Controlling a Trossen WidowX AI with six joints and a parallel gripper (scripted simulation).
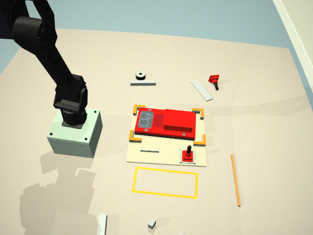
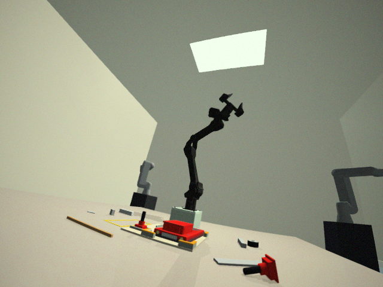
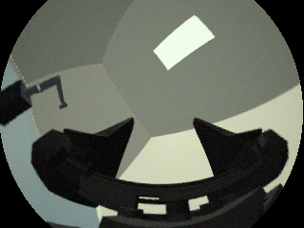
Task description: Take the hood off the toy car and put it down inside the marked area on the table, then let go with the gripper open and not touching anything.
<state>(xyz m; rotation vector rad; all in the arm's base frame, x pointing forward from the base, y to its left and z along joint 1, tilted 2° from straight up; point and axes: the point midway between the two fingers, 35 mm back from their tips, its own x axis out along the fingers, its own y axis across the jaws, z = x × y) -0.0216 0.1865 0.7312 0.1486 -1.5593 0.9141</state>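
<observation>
One arm [image 2: 193,160] rises from its pale green base block [image 1: 75,135], and the gripper [image 2: 231,106] is raised high above the table, fingers spread wide with nothing between them, aimed at the ceiling light [image 3: 182,41]. Beside the base block sits the red toy car [image 1: 165,123], framed by four orange corner brackets [image 1: 138,107] on a cream board [image 1: 151,157]. Its hood [image 1: 158,120] is on the car. Just past the board's edge lies the yellow marked area [image 1: 165,182].
</observation>
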